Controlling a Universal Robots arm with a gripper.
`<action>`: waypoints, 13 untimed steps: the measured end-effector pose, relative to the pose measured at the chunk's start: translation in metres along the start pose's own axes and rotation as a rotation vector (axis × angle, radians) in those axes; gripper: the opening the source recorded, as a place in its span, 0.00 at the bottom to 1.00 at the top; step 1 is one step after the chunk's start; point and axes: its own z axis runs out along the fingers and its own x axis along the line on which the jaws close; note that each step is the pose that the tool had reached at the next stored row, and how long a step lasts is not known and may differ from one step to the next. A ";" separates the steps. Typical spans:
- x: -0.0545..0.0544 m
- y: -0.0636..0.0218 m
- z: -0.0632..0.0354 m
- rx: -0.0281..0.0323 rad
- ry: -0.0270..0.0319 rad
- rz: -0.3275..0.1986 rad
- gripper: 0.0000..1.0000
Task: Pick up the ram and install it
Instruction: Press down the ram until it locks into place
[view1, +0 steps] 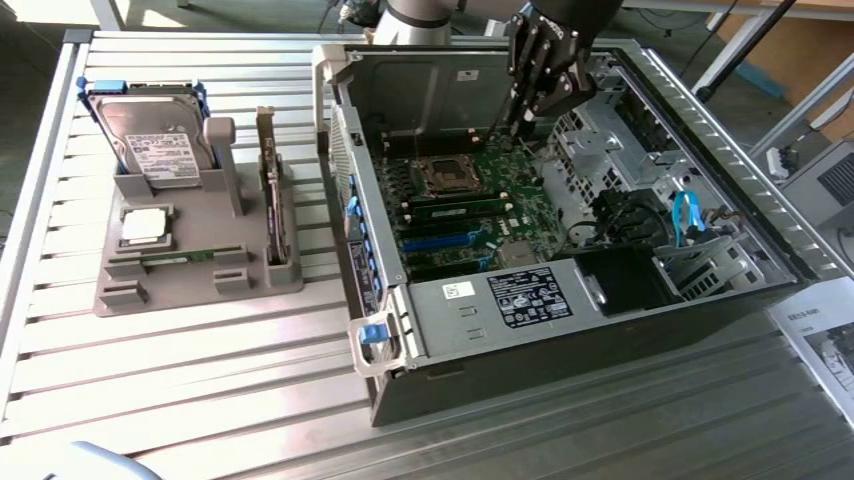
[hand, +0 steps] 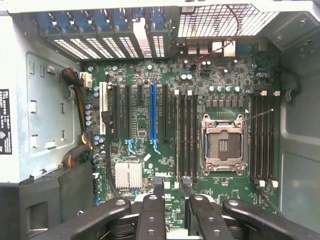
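Black multi-fingered gripper (view1: 527, 110) hanging from the arm at the upper centre of the exterior view, reaching down into an open dark-grey metal computer case (view1: 694, 110). In the wrist view its black fingers (hand: 151, 210) sit a narrow gap apart with nothing between them, poised over the green motherboard (hand: 135, 90). The ram (view1: 451, 210), a long thin green stick with dark chips, stands on edge in a memory slot just beside the square silver processor socket (view1: 443, 175), near the fingertips but apart from them. Well off towards the exterior view's left, a grey plastic holder (view1: 187, 290) carries a silver hard drive (view1: 154, 135) on the slatted metal table (view1: 200, 400).
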 end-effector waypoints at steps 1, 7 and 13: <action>0.000 0.0000 0.0000 0.0000 0.0000 0.000 0.26; 0.000 0.0000 0.0000 0.0000 0.0000 0.000 0.18; 0.000 0.0000 0.0000 0.0000 0.0000 0.000 0.10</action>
